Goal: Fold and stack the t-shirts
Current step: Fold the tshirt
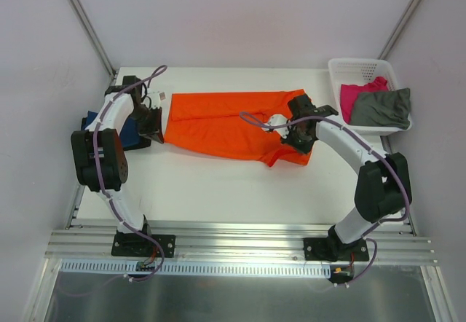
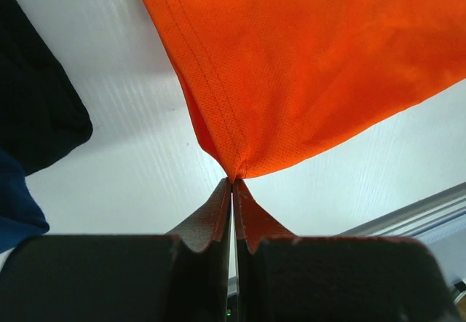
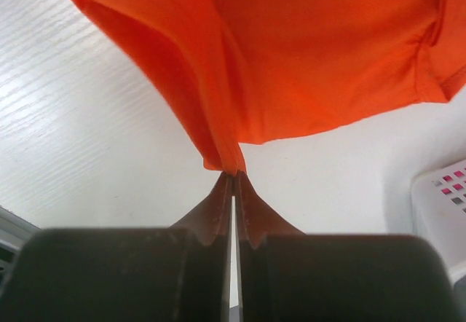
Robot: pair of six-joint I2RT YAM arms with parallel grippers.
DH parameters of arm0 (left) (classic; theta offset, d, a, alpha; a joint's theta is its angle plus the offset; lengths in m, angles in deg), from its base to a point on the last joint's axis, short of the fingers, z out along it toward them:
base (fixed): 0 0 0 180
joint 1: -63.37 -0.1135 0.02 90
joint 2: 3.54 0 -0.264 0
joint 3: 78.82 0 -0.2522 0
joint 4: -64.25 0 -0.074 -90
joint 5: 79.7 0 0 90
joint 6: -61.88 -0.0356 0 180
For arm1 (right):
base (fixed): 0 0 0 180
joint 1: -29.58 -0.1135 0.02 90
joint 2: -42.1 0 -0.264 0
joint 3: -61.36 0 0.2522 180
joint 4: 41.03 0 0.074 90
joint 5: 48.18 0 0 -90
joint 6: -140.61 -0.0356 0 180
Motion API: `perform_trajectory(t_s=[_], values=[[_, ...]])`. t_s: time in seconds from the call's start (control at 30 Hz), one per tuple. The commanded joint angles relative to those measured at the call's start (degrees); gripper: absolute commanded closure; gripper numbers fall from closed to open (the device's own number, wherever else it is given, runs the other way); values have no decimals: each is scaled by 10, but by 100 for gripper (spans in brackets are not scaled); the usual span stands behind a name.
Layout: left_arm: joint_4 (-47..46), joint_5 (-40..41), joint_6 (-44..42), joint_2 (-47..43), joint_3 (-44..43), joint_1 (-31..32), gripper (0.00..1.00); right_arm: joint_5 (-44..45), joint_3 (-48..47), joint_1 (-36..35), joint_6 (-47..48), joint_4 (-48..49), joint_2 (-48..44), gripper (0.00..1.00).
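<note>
The bright orange t-shirt [image 1: 226,125] lies stretched across the middle of the white table, held at both ends. My left gripper [image 1: 154,123] is shut on its left corner, which shows pinched at the fingertips in the left wrist view [image 2: 234,179]. My right gripper [image 1: 298,141] is shut on a bunched edge at the shirt's right side, seen pinched in the right wrist view [image 3: 233,171]. A navy blue t-shirt [image 1: 129,131] lies at the table's left edge under my left arm. The magenta pink t-shirt [image 1: 357,93] and grey-olive t-shirt [image 1: 384,108] lie in the basket.
The white lattice plastic basket [image 1: 353,68] stands at the table's back right corner; its corner shows in the right wrist view [image 3: 444,205]. The table [image 1: 218,183] is bare white in front of the shirt. A metal rail [image 1: 233,253] runs along the near edge.
</note>
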Motion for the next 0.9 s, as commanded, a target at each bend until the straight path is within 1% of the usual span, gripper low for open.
perform_trajectory(t_s=[0.0, 0.1, 0.13, 0.3, 0.4, 0.57, 0.8, 0.83, 0.87], values=[[30, -11, -4, -9, -31, 0, 100, 10, -33, 13, 7, -8, -19, 99], [36, -12, -7, -1, -57, 0, 100, 10, -53, 22, 9, -1, -11, 99], [37, -12, -7, 5, -64, 0, 100, 27, -70, 24, 10, -3, -7, 99], [52, -21, -10, 35, -115, 0, 100, 37, -129, 49, 12, -3, 30, 100], [61, -27, -9, 69, -165, 0, 100, 42, -171, 57, 14, 0, 62, 99], [67, -32, -7, 121, -226, 4, 100, 60, -231, 64, 27, 13, 129, 99], [65, -30, -8, 196, -304, 9, 100, 90, -346, 77, 33, 30, 234, 99], [65, -31, -8, 202, -312, 10, 100, 96, -377, 79, 35, 31, 245, 99], [65, -30, -8, 210, -319, 11, 100, 100, -390, 80, 35, 34, 271, 99]])
